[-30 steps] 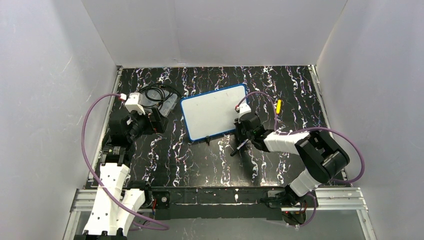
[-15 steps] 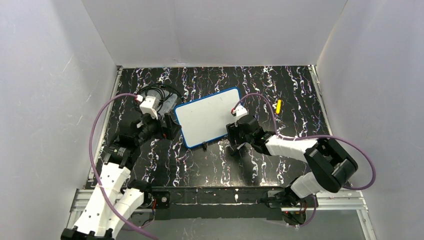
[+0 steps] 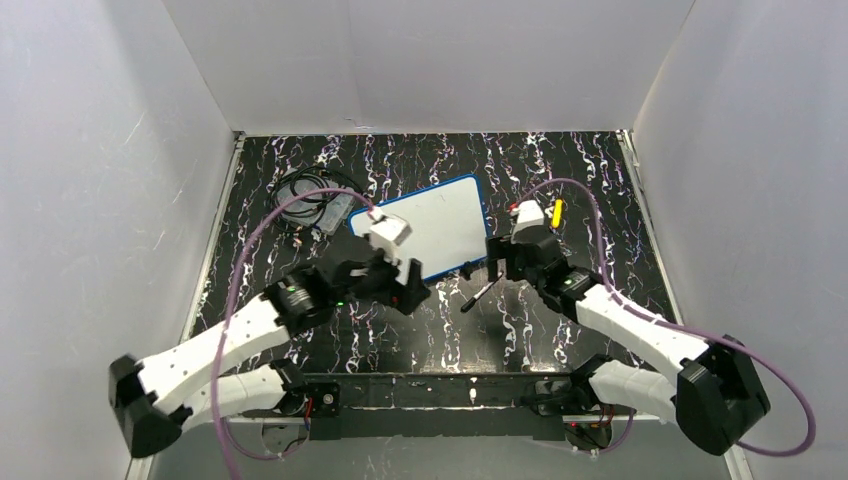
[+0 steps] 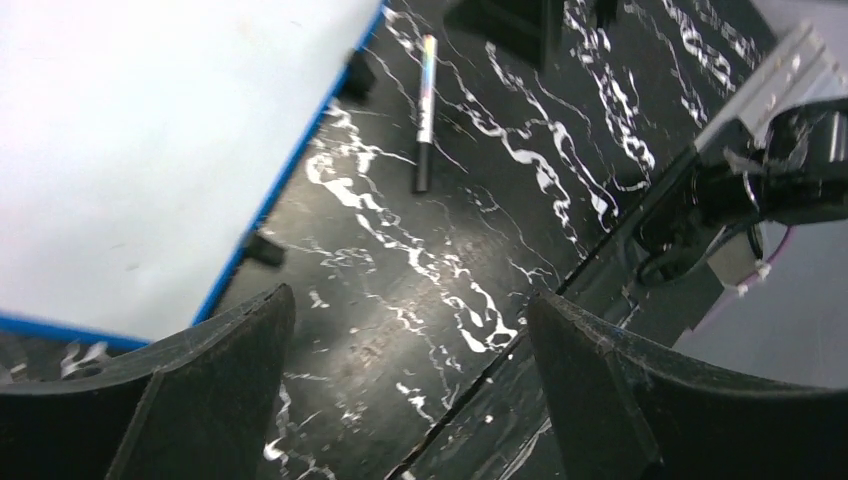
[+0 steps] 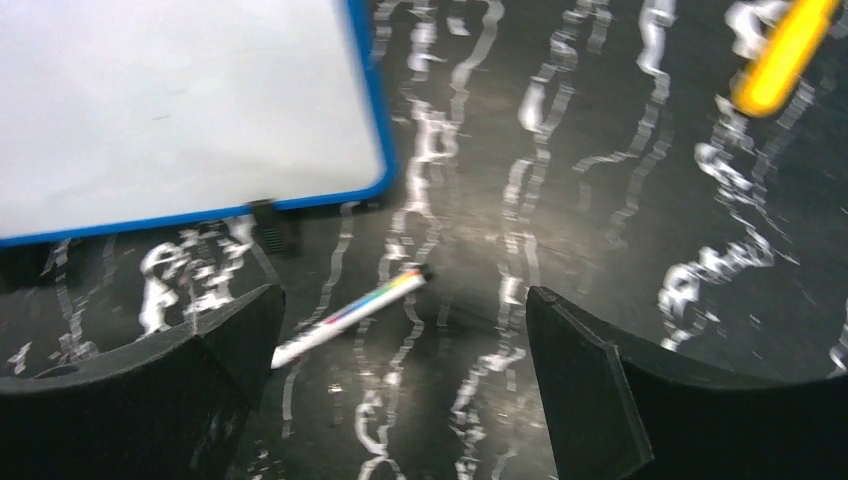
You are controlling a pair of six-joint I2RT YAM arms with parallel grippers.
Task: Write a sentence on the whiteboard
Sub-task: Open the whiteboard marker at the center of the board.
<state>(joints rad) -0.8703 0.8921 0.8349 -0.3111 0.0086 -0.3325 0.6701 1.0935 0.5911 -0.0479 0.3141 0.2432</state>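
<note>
The whiteboard (image 3: 425,226) lies flat mid-table, white with a thin blue rim; its face (image 4: 140,150) (image 5: 170,100) looks blank and the sentence is not in view. A slim marker (image 3: 480,295) with a rainbow-striped barrel lies loose on the table just off the board's near edge (image 4: 424,95) (image 5: 350,315). My left gripper (image 3: 408,288) hovers by the board's near left corner, open and empty (image 4: 410,340). My right gripper (image 3: 498,262) sits at the board's near right corner, open, with the marker below and between its fingers but untouched (image 5: 405,345).
A yellow object (image 3: 557,211) (image 5: 782,48) lies to the right of the board. A coil of black cable (image 3: 315,193) sits at the back left. Grey walls enclose the black marbled table (image 3: 560,170). The metal base rail (image 4: 700,150) runs along the near edge.
My right gripper has opened and the marker now lies on the table. My left arm has swung from the table's left side to the board's near left corner.
</note>
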